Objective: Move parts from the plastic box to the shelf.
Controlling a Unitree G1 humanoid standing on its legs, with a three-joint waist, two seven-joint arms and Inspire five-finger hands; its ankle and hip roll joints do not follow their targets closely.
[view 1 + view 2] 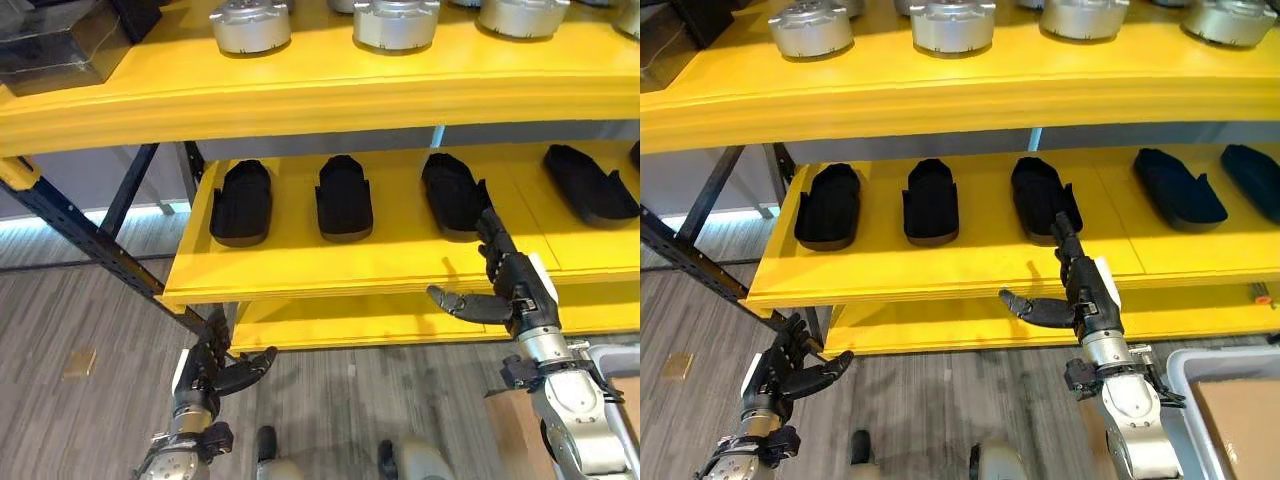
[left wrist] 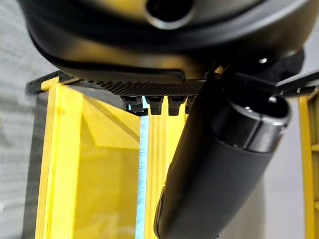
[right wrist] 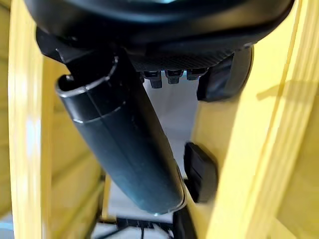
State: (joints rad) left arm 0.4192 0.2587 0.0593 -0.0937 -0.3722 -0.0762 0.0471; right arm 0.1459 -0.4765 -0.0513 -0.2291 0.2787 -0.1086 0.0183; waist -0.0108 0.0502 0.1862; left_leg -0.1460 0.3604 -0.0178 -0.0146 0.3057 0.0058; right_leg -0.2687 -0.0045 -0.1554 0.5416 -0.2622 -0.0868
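Your right hand (image 1: 1080, 295) hangs released at the front edge of the middle yellow shelf (image 1: 940, 270), fingers straight, pointing up toward the third black part (image 1: 1040, 195) but holding nothing. Your left hand (image 1: 215, 370) idles low, relaxed and empty. Four more black parts sit in that row; the grey plastic box (image 1: 1200, 365) is at lower right.
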